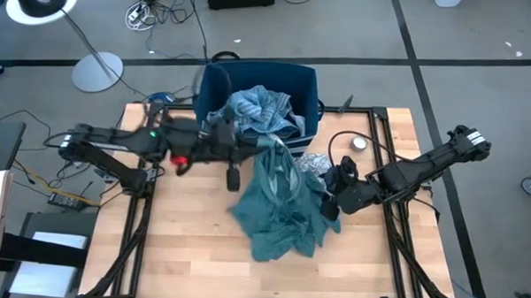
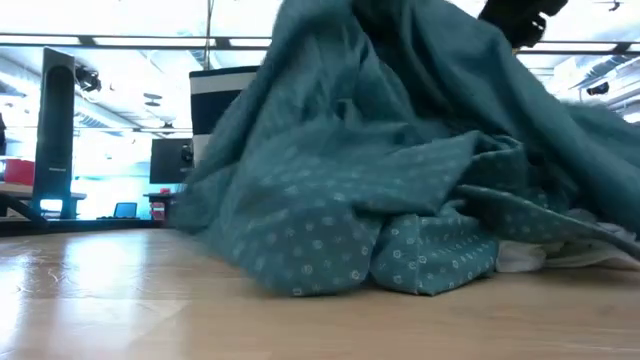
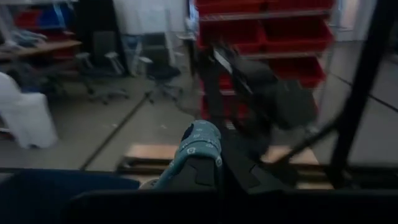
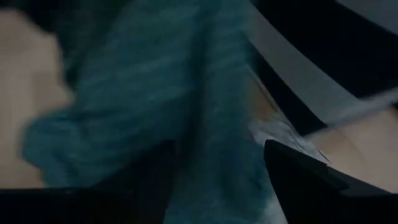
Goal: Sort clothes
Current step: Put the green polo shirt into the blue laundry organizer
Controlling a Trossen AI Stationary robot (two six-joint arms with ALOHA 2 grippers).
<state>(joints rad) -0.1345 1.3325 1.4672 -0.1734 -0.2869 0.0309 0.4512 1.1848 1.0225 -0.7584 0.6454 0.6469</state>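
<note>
Low view, nearest: the teal cloth (image 2: 400,190), soft, crumpled and dotted, heaped on the pale wooden table (image 2: 150,310); a white-and-grey cloth (image 1: 314,162) lies beside it. The left gripper (image 1: 264,147) is clenched on a fold of the teal cloth, lifting it in a drape; just beyond it the dark blue plastic bin (image 1: 312,89) holds a bunched light blue shirt (image 1: 260,109). The right gripper (image 1: 327,200), fingers spread, is at the heap's right side.
</note>
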